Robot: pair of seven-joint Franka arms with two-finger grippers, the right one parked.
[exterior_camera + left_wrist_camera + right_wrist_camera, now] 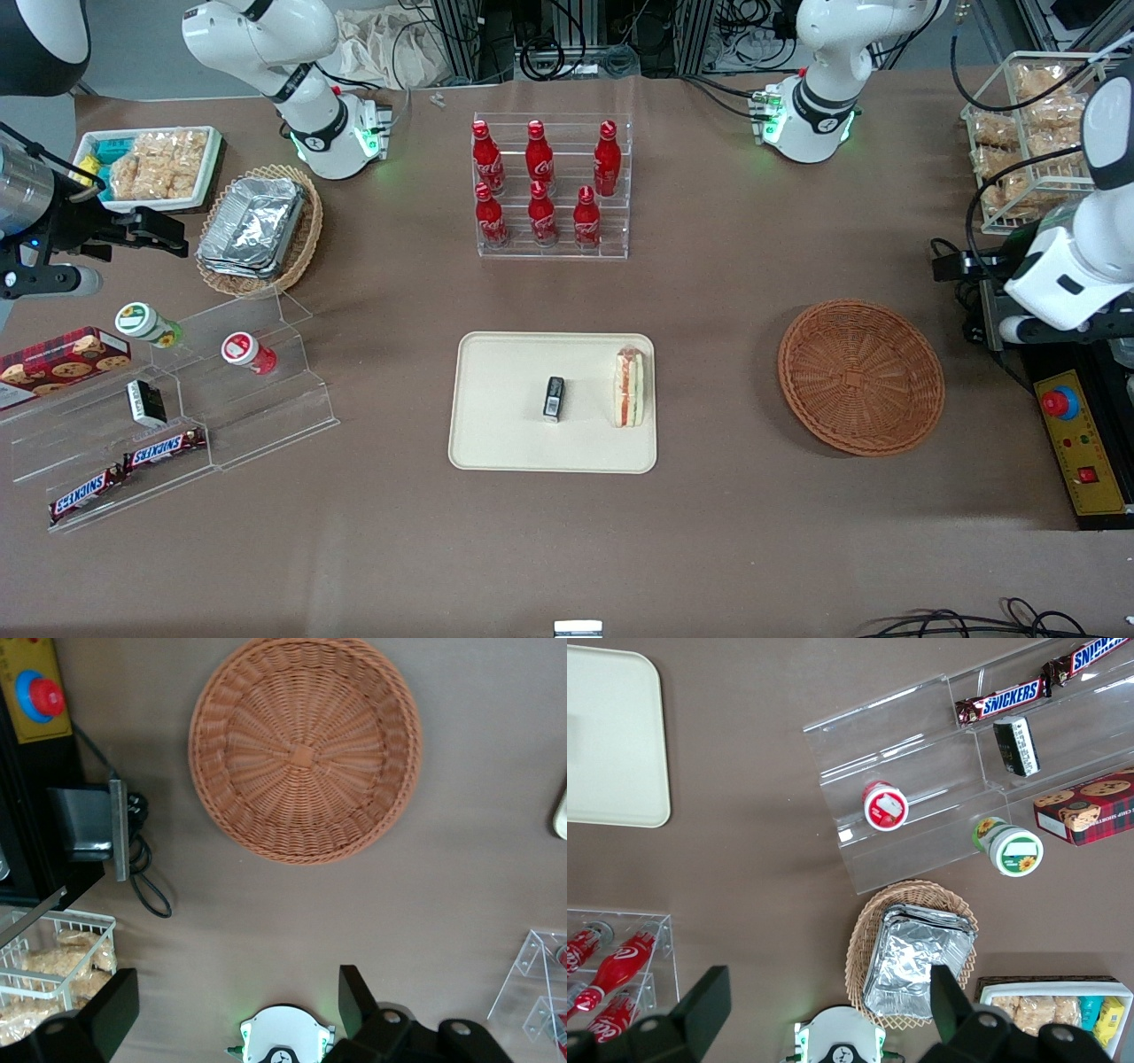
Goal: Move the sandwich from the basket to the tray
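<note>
On tray (505,434), sandwich (630,387), far from end effector (232,1005).

tray (561,811): cut by edge | claw (235,1005): fingertips only | black item (554,398): unreadable

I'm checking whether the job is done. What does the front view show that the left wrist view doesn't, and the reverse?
Only the front view shows the triangular white-bread sandwich lying on the cream-beige rectangular tray, beside a small black packet.

Both views show the left arm's tool, fingers spread open, raised over bare table beside the basket.

Both show the round reddish-brown wicker basket with nothing in it.
</note>
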